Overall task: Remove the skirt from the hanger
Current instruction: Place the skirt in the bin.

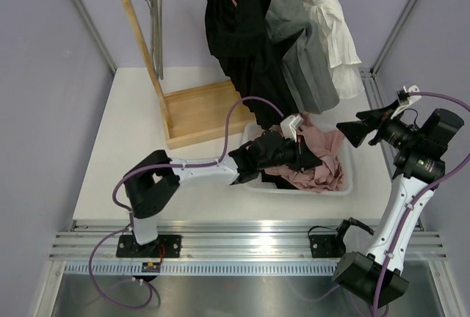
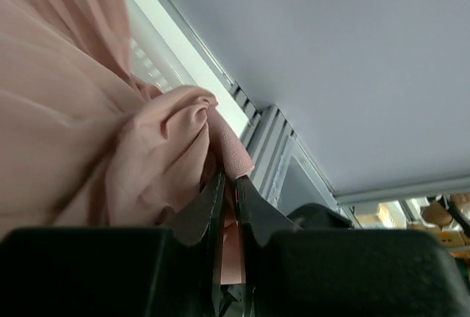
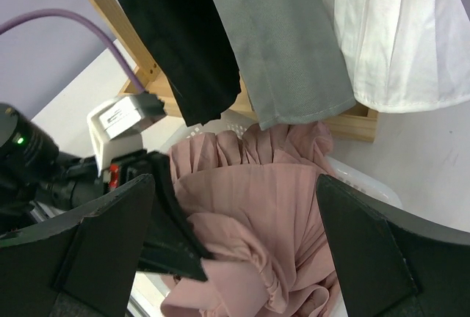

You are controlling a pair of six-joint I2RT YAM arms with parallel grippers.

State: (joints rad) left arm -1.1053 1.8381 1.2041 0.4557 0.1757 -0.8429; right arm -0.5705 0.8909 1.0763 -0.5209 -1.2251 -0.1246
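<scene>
Lilac walls (image 1: 44, 75), white table (image 1: 110, 155)

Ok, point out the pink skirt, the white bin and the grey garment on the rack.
pink skirt (image 1: 323, 157), top view, bunched fabric inside the bin.
white bin (image 1: 349, 176), top view, its right rim.
grey garment (image 3: 294, 53), right wrist view, middle of the hanging panel.

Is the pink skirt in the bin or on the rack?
In the bin: the skirt lies crumpled there, left gripper pinching a fold.

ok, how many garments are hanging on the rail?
3: a black one, a grey one beside it, and a white one at the right end. More could be hidden behind them.
</scene>
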